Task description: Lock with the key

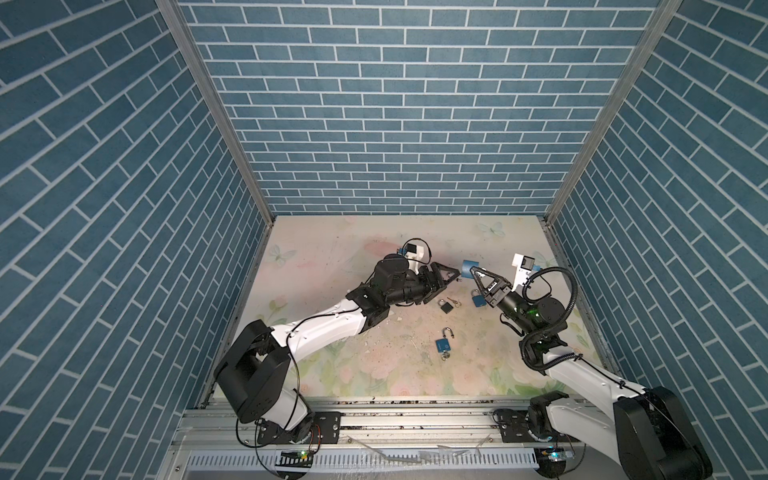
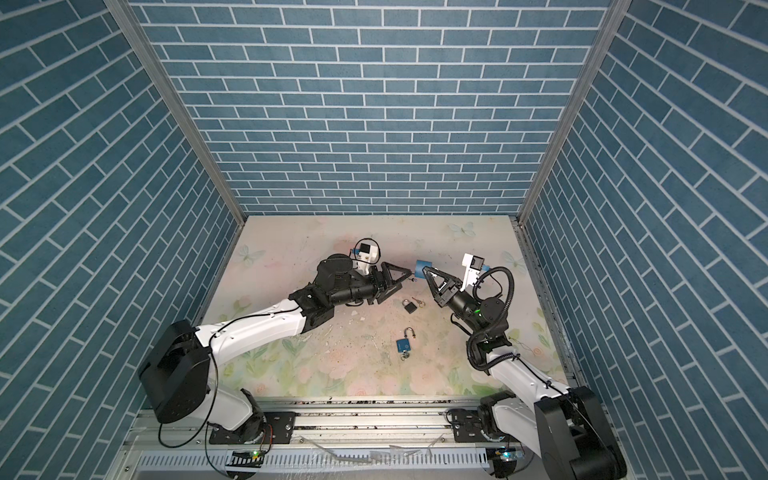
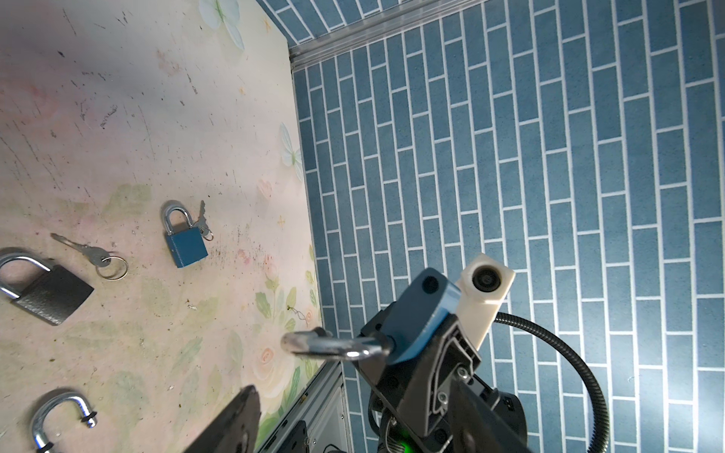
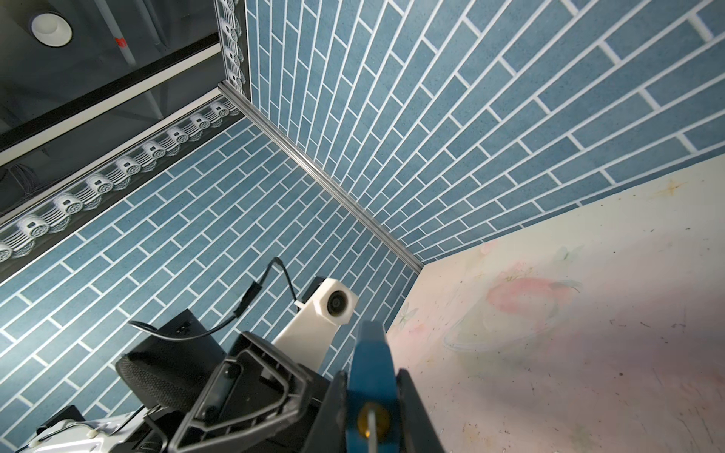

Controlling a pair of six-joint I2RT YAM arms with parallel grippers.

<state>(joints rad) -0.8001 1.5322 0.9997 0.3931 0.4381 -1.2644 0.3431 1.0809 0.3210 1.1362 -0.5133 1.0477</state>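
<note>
Gripping: right gripper [image 1: 473, 272] clamped on raised blue padlock [image 1: 467, 264]
Left gripper [image 1: 452, 277]: jaws apart, empty, just beside its shackle [image 3: 333, 345]
Black padlock [image 1: 446, 307]: on table [image 1: 374, 249], near it

Even bright light, soft shadows, wide-angle edge distortion.

Right claw [image 4: 372, 396] pinches a blue padlock [image 4: 368, 359] (brass keyway [image 4: 368, 422] facing the camera); floral tabletop [image 4: 569, 372] behind
</note>
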